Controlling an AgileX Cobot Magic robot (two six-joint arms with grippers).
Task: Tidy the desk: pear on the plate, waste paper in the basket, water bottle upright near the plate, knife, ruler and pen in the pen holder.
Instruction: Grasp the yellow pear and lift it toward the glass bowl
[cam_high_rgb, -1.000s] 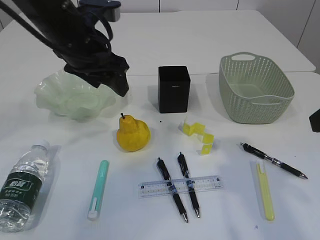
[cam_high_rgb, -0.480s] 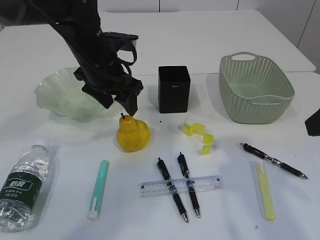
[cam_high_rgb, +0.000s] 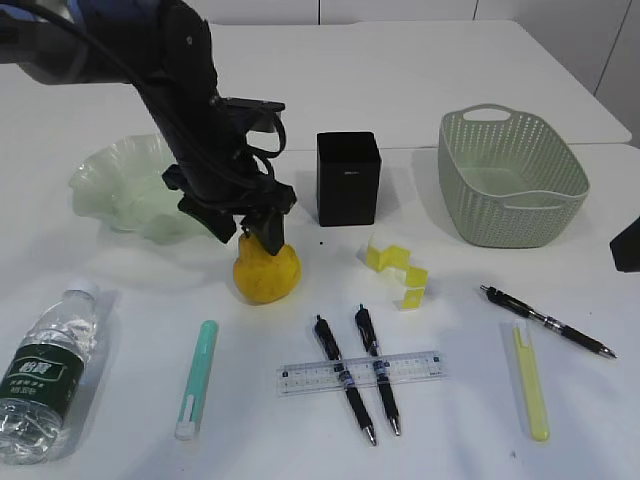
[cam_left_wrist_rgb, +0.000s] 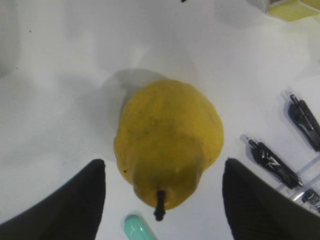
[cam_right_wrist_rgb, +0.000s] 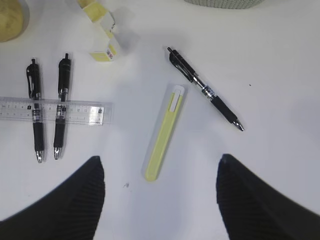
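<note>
While the left gripper (cam_high_rgb: 248, 222) hangs directly over the pear (cam_high_rgb: 266, 268), its jaws stand spread wide with nothing clasped. In the left wrist view the two dark fingers (cam_left_wrist_rgb: 65, 205) flank the fruit's stem end, one on each side, with bare desk (cam_high_rgb: 450, 440) showing between each finger and the yellow skin; no contact is visible. The pear lies on the desk, stem pointing toward the gripper in that view.

Positions taken from the pear: the plate (cam_high_rgb: 110, 185) sits behind and to its left, partly hidden by the arm. The pen holder (cam_high_rgb: 348, 178) stands behind and to its right. The basket (cam_high_rgb: 510, 180) is far right, well apart. A folded yellow paper (cam_high_rgb: 398, 268) lies to its right. Two black pens (cam_high_rgb: 345, 380) lie in front and to the right, crossed by the ruler (cam_high_rgb: 360, 372). A mint-green knife (cam_high_rgb: 195, 380) lies in front and slightly left. The water bottle (cam_high_rgb: 45, 370) lies on its side far front-left.

The right gripper (cam_right_wrist_rgb: 160, 200) hovers spread apart and empty above a yellow-green knife (cam_right_wrist_rgb: 164, 132) and a third black pen (cam_right_wrist_rgb: 205, 90), far right of the pear.
</note>
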